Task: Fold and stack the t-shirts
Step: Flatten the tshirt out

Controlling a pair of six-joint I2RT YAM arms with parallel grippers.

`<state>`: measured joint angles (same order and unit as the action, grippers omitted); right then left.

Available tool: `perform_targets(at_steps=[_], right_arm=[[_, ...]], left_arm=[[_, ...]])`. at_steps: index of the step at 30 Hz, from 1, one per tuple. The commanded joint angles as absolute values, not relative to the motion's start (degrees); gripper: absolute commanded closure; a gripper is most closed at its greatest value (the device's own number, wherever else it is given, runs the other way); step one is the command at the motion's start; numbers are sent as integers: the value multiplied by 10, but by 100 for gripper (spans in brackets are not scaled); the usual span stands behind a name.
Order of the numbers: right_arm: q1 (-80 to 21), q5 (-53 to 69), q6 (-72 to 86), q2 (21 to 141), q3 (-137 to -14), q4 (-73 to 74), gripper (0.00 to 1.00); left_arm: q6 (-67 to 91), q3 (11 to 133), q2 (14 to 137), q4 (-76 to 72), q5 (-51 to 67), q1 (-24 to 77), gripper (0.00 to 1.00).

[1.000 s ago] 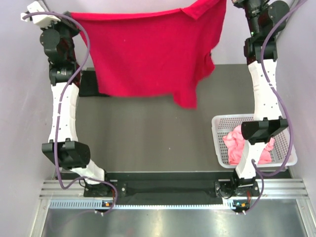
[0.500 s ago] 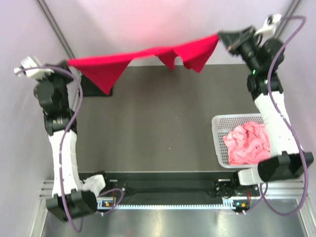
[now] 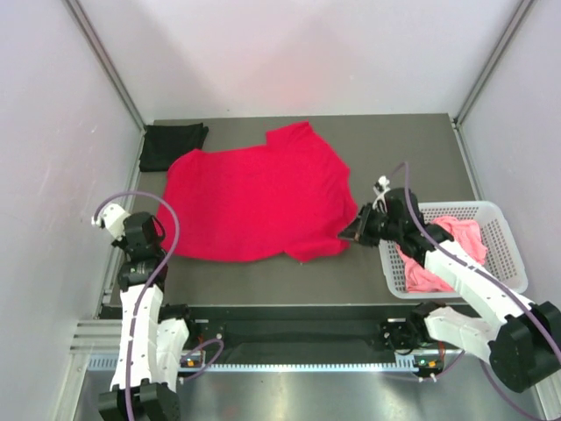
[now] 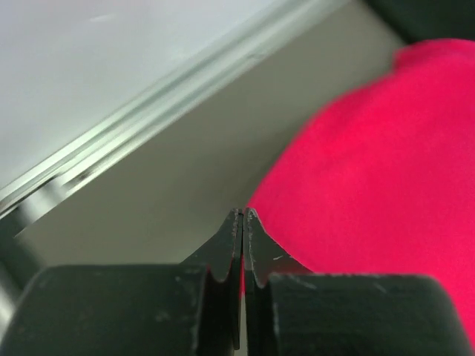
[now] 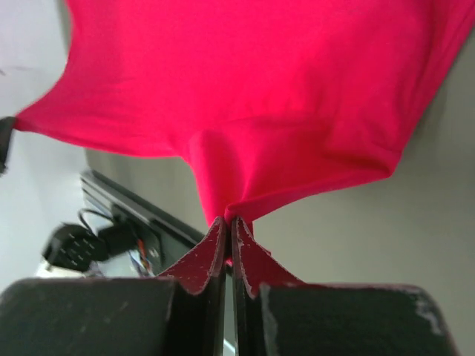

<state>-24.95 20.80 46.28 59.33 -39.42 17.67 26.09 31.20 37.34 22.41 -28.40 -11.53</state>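
Note:
A bright red t-shirt [image 3: 254,202] is spread over the middle of the table, its near edge still held up in the air. My left gripper [image 3: 161,239] is shut on its near left edge, and a sliver of red cloth shows between the jaws [image 4: 243,213]. At the near right corner my right gripper [image 3: 344,235] is shut on a pinched fold of the red t-shirt [image 5: 260,89], which pulls up into the jaws [image 5: 228,220]. A black t-shirt [image 3: 173,146] lies folded at the back left corner. A salmon pink t-shirt [image 3: 443,254] sits crumpled in the basket.
The white lattice basket [image 3: 501,213] stands at the right edge of the table, just behind my right forearm. Slanted metal frame posts [image 3: 105,66] and plain walls close in the left, back and right sides.
Both arms have swung down and toward the near edge. The red t-shirt, held stretched high in the air before, is now spread low over the table, its near edge still held up, with both grippers still shut on it.

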Motion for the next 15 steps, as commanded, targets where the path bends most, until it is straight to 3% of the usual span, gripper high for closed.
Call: perform_targets(at_steps=[1, 10, 15], right_arm=[[-257, 229, 447, 544, -361, 206, 100], [-297, 245, 396, 598, -298, 205, 100], [-303, 246, 387, 600, -291, 208, 100]], left_arm=[[362, 342, 388, 287, -456, -120, 100], [489, 338, 440, 348, -508, -130, 100], [482, 329, 467, 335, -495, -130, 100]])
